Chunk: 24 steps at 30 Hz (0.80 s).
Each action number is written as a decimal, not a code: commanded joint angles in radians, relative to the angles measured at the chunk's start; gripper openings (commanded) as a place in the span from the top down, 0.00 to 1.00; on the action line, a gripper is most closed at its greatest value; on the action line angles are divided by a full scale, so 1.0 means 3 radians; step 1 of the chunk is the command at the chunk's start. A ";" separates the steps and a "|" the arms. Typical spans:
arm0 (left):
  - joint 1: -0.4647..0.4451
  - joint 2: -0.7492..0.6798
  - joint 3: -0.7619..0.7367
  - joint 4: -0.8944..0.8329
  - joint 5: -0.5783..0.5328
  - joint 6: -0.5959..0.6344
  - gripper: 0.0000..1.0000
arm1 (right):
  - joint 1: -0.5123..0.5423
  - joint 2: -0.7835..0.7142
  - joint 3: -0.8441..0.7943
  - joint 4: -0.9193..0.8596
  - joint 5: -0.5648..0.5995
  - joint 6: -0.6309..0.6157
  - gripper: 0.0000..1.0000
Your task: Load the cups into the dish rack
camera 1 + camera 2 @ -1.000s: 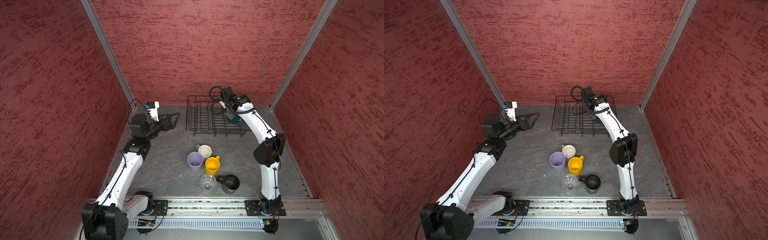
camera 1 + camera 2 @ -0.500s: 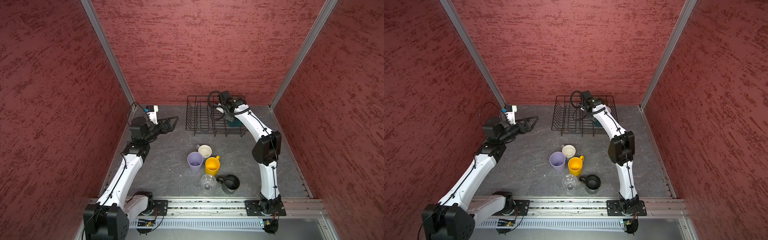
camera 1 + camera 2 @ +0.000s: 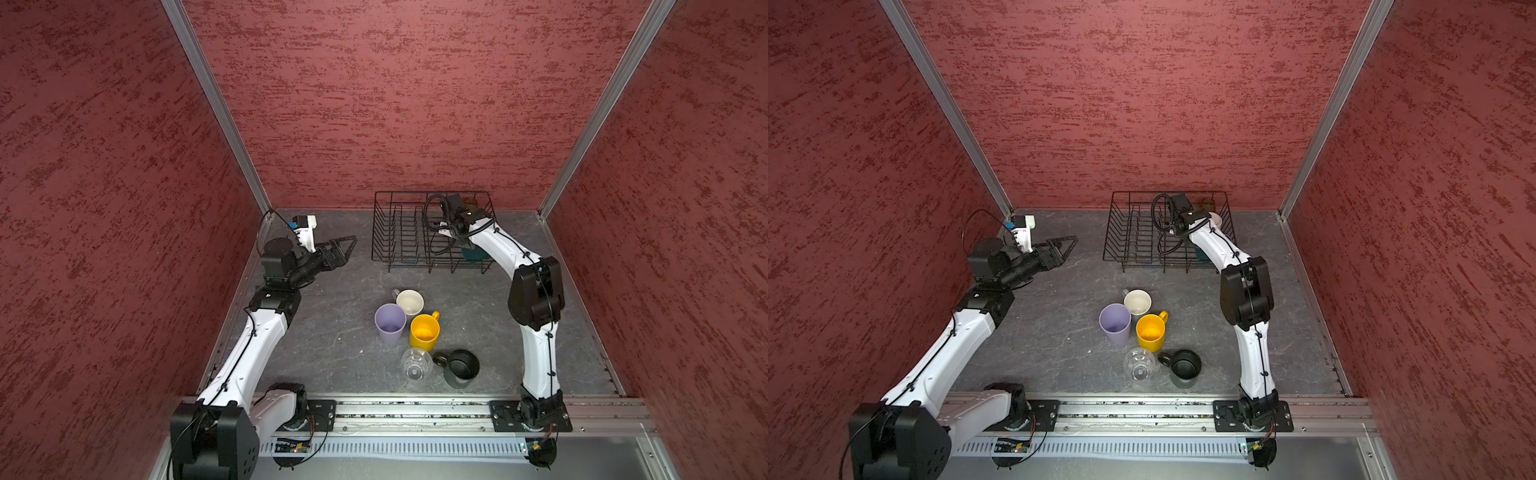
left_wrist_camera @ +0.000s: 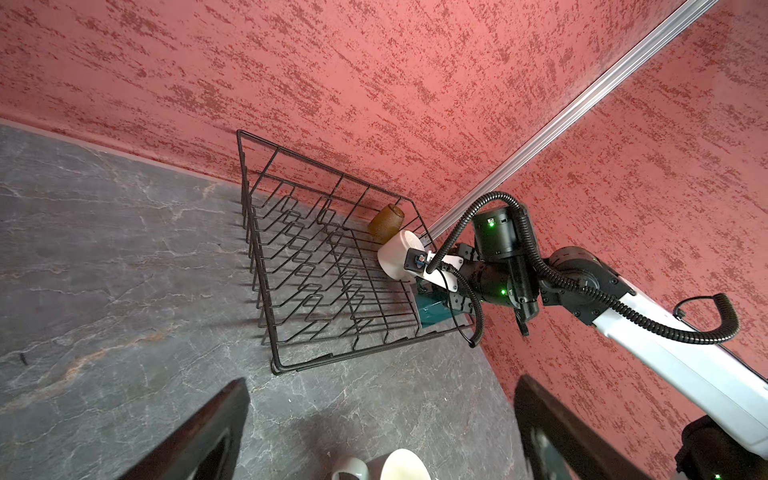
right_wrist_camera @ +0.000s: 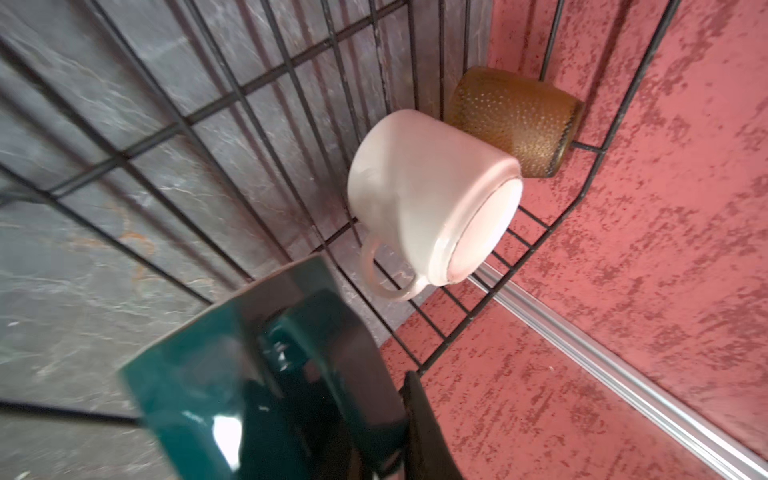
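Right gripper [image 5: 370, 399] is clamped narrowly on the teal mug [image 5: 199, 374], apparently at its handle; the view is blurred. The mug sits low inside the dish rack [image 4: 266, 257]. The white mug [image 5: 415, 191] lies just beyond the fingertips, with the amber glass [image 5: 515, 120] behind it. Risk: a tilted release tips the teal mug into the white mug, or the fingers snag a wire on withdrawal. Left gripper [image 3: 343, 249] is fully spread and empty.

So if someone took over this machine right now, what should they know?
Left gripper: open, empty, beside the rack.
Right gripper: shut on the teal mug, inside the rack.
Done: amber glass and white mug sit in the rack's far corner.
To do: release the teal mug, then load the cream-lined mug, lilac tumbler, yellow mug, clear glass and black mug from the table.
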 commanded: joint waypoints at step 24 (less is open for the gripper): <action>0.0057 -0.0043 -0.0101 0.0334 0.0058 -0.0155 0.00 | 0.0056 -0.0147 0.0114 0.0551 0.0250 0.0092 1.00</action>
